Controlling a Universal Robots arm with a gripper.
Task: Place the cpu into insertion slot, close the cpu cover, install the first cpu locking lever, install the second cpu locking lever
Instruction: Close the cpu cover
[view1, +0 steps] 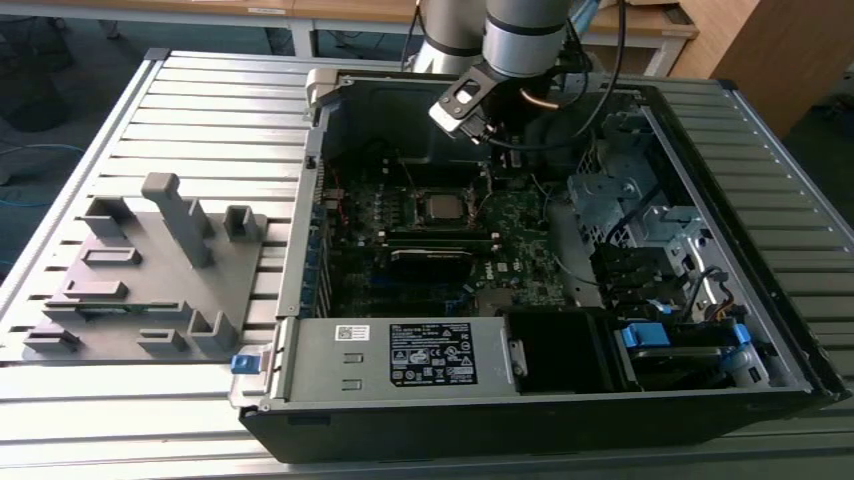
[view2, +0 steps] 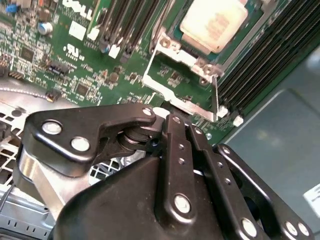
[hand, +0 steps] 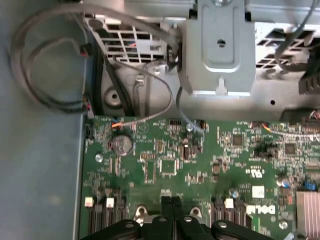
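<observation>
The cpu (view1: 445, 207) (view2: 212, 22) lies with its silver top up in the insertion slot (view1: 422, 208) on the green motherboard (hand: 165, 165) inside the open computer case. The cpu cover (view2: 182, 104), a thin silver frame with a cut-out centre, stands hinged open at the slot's edge, on the side toward my gripper. My gripper (view1: 510, 155) (view2: 184, 127) (hand: 172, 202) hangs above the board, beyond the cpu and toward the exterior view's right. Its black fingers (hand: 166, 210) are pressed together and shut on nothing. It touches neither the cover nor the cpu.
Black memory slots (view2: 260, 60) run beside the socket. A grey metal drive cage (view1: 627, 200) and loose cables (hand: 45, 60) line the case. The power supply (view1: 400, 355) sits at the near end. A grey fixture block (view1: 147, 270) stands on the slatted table (view1: 200, 110).
</observation>
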